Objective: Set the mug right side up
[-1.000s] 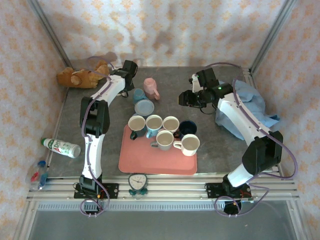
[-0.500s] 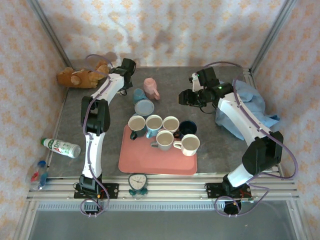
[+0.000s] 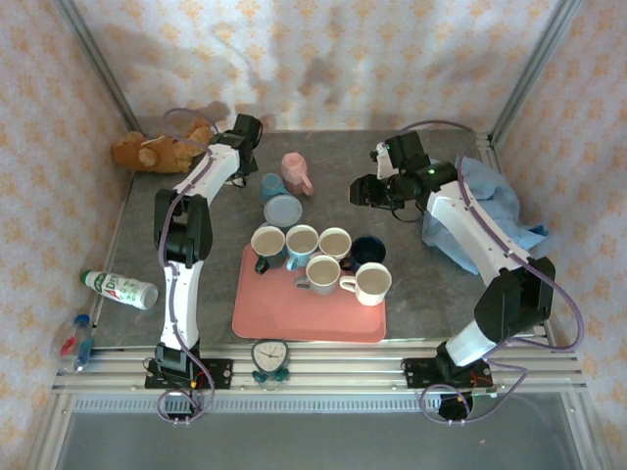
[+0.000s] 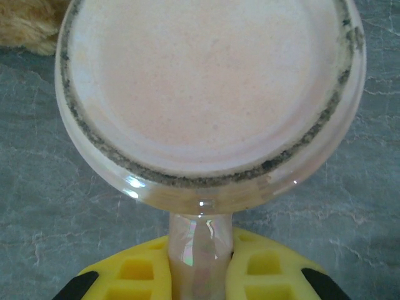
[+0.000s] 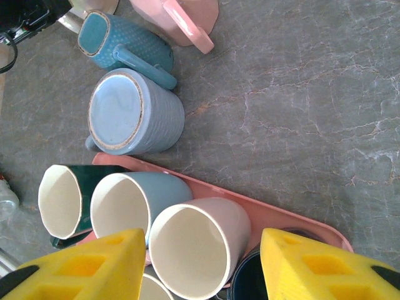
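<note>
The pearly pink mug (image 4: 206,94) is upside down at the far left of the table (image 3: 431,284), by the teddy bear (image 3: 157,150). The left gripper (image 4: 200,256) pinches its handle. The right gripper (image 5: 203,244) hangs half open and empty behind six mugs (image 3: 321,271) at the red tray (image 3: 294,318); three other mugs (image 3: 282,209) lie beyond.

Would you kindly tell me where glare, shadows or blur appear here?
Left wrist view: small glints and pearly sheen on the rim and handle of the upside-down mug, pinched by the left end effector. Top external view: soft arm shadows on the back curtain. Right wrist view: even light, no strong glare; the light blue mug is sharp.
</note>
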`<act>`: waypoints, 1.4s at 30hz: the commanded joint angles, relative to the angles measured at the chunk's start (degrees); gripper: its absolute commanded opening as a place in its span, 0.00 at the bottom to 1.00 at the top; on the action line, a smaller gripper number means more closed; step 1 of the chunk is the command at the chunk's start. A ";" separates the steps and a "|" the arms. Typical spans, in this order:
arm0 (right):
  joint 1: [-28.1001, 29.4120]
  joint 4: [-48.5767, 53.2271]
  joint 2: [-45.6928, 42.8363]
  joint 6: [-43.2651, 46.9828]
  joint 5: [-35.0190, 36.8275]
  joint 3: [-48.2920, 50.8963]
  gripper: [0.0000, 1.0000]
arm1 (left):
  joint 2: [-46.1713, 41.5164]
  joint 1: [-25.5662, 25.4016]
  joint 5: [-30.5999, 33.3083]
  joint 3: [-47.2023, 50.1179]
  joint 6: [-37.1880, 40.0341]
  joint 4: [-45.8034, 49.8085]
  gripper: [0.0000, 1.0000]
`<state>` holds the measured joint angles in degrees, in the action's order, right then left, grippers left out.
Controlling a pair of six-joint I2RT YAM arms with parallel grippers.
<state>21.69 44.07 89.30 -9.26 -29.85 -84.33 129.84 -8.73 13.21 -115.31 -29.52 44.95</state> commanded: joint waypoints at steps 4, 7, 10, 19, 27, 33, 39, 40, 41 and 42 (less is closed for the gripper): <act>-0.45 -1.73 -3.41 -1.73 -0.21 1.42 0.52 | -11.90 0.31 -4.12 4.61 -2.63 -2.21 0.00; -0.44 -3.25 -4.07 -3.47 -0.86 2.48 0.51 | -14.98 0.46 -6.09 6.59 -3.41 -3.06 0.00; -0.40 -5.27 -5.03 -6.03 -0.99 3.76 0.50 | -18.27 0.86 -8.76 8.71 -4.54 -4.33 0.00; -0.26 -9.86 -4.65 -19.32 -5.09 4.83 0.50 | -29.12 3.44 -21.23 16.27 -9.66 -10.58 0.00; 2.33 -16.99 -3.58 -30.76 -8.53 5.02 0.52 | -38.36 6.48 -34.22 26.29 -18.69 -19.92 0.00; 4.29 -36.19 -6.25 -50.85 -8.21 12.60 0.53 | -44.27 7.43 -42.30 33.68 -25.11 -29.14 0.00; 5.68 -44.29 -8.25 -62.98 -3.43 16.73 0.57 | -49.21 7.48 -49.73 40.72 -32.04 -40.32 0.00; 5.89 -45.06 -8.42 -64.34 -3.04 16.98 0.57 | -50.13 7.41 -50.06 42.37 -33.83 -42.56 0.00; 6.18 -46.59 -8.52 -66.11 -2.66 17.52 0.57 | -51.26 7.41 -50.38 44.12 -35.67 -45.29 0.00; 6.33 -48.44 -8.74 -68.16 -2.22 18.15 0.57 | -52.34 7.41 -50.54 46.21 -37.42 -48.44 0.00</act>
<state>27.40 4.64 83.48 -68.62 -34.89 -67.02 82.50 -1.65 -32.86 -71.42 -60.47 13.63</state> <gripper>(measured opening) 0.571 0.174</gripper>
